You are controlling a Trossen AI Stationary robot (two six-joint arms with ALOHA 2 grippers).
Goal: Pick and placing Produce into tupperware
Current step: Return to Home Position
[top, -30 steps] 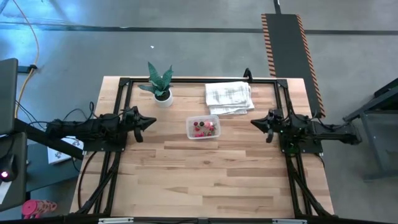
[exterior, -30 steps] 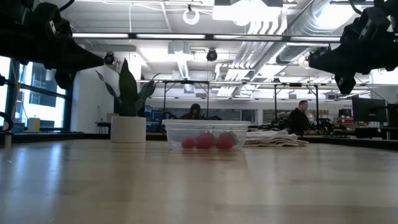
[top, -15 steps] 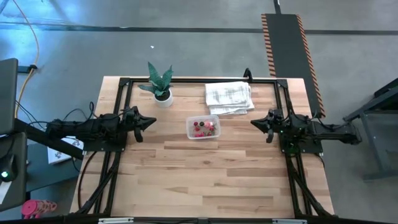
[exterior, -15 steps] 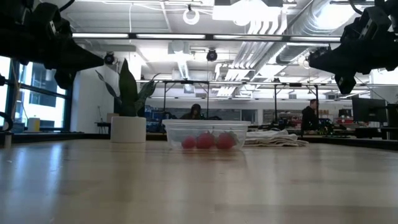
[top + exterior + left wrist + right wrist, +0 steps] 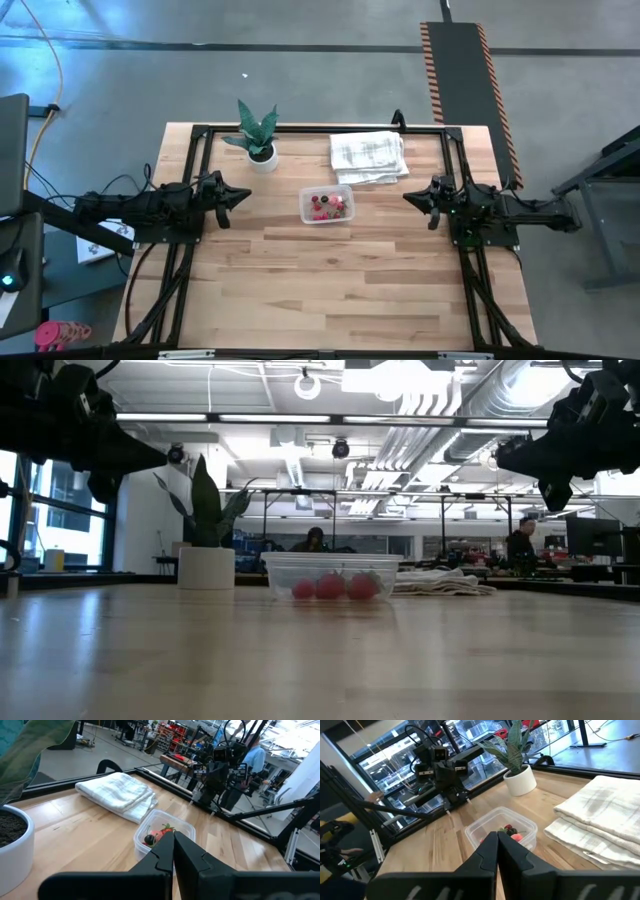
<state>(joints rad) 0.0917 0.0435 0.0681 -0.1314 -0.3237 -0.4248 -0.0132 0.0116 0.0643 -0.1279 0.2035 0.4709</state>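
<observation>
The clear tupperware stands on the table's middle, toward the far side, with the red and pink produce pieces lying inside it; they show through its wall in the low view. My left gripper is shut and empty, raised above the table to the container's left. My right gripper is shut and empty, raised to the container's right. Both wrist views show the container ahead of the shut fingers, in the left wrist view and in the right wrist view.
A white potted green plant stands at the far left. A folded white towel lies at the far right, just behind the container. Black frame rails run along the table's edges. Bare wood lies toward the near side.
</observation>
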